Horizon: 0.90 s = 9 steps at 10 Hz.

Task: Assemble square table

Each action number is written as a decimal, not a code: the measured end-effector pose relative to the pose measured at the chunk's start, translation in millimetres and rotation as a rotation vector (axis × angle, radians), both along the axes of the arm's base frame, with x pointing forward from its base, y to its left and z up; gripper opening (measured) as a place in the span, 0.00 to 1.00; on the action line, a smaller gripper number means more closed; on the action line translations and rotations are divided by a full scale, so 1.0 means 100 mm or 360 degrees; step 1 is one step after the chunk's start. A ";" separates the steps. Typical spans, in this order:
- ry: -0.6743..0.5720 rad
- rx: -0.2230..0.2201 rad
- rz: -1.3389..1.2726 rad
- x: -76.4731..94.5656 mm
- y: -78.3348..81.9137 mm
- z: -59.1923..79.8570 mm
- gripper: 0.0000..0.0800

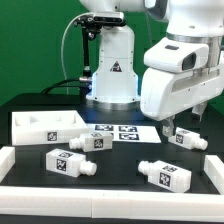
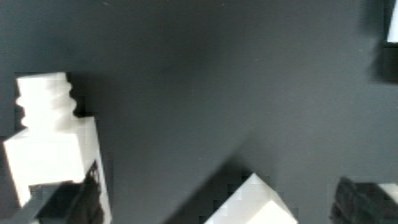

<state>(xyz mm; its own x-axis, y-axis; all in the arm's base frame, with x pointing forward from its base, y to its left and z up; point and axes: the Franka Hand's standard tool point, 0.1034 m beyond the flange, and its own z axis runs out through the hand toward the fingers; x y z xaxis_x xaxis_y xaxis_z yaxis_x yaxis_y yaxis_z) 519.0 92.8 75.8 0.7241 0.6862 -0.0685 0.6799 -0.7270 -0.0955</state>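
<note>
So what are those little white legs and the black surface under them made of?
The legs look like hard white plastic: smooth and matte, with crisp moulded edges. Their tags seem to be printed stickers. The black surface looks like dull cloth or a mat; it shows no shine.

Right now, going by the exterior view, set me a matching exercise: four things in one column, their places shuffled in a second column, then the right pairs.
Things
1. tabletop
2. marker board
3. pincer
4. front leg

Places
A. nearest the camera, toward the exterior view's right
B. at the exterior view's left, further back
C. centre of the scene, lying flat
D. at the exterior view's right, open, just above another leg

Pairs: 1-B, 2-C, 3-D, 4-A
</note>
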 end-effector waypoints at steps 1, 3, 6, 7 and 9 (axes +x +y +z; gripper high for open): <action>0.0000 0.0000 0.0000 0.00 0.00 0.00 0.81; 0.0000 0.0000 0.0000 0.00 0.00 0.00 0.81; -0.0047 0.0015 0.0071 0.08 -0.10 -0.10 0.81; -0.0062 0.0019 0.0097 0.18 -0.17 -0.19 0.81; -0.0257 0.0032 0.0206 0.40 -0.25 -0.31 0.81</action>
<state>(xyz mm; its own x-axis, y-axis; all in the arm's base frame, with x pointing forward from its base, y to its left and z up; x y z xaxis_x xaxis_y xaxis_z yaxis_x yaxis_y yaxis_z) 559.1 68.1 44.9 0.6302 0.7745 0.0559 0.7753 -0.6315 0.0087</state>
